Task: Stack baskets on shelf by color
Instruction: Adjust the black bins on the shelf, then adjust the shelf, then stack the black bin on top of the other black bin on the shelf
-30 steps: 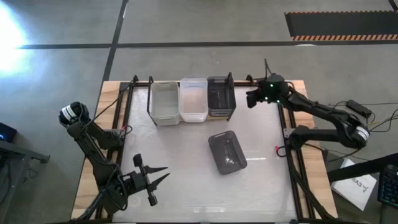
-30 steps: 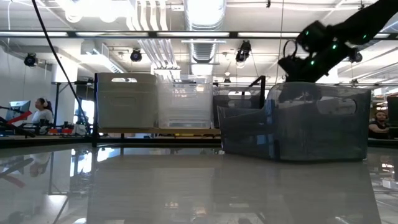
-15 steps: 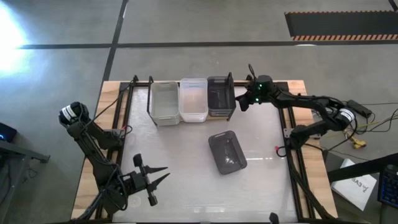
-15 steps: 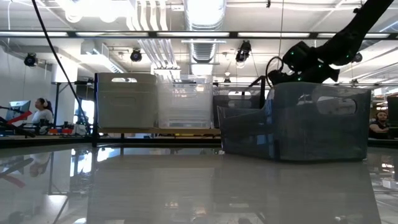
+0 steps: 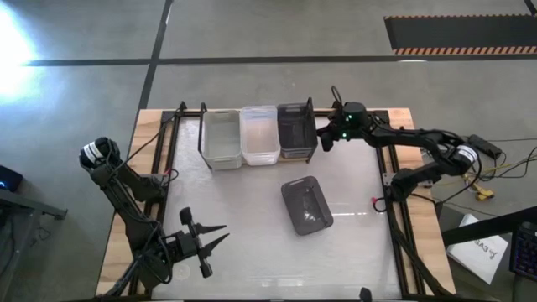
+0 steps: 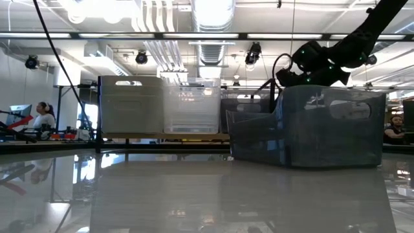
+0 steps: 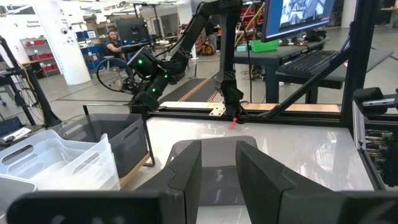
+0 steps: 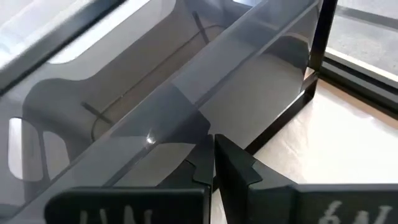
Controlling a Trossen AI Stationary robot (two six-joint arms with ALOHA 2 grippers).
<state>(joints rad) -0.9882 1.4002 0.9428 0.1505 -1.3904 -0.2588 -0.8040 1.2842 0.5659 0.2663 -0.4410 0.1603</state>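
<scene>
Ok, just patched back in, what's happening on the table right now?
The right gripper is shut and pressed up against the side of the dark grey basket on the shelf, apparently nudging it. That basket sits in a row with a clear basket and a whitish basket on the shelf. A second dark grey basket lies loose on the tabletop, not yet shelved. The left gripper waits near the table's front left, holding nothing.
</scene>
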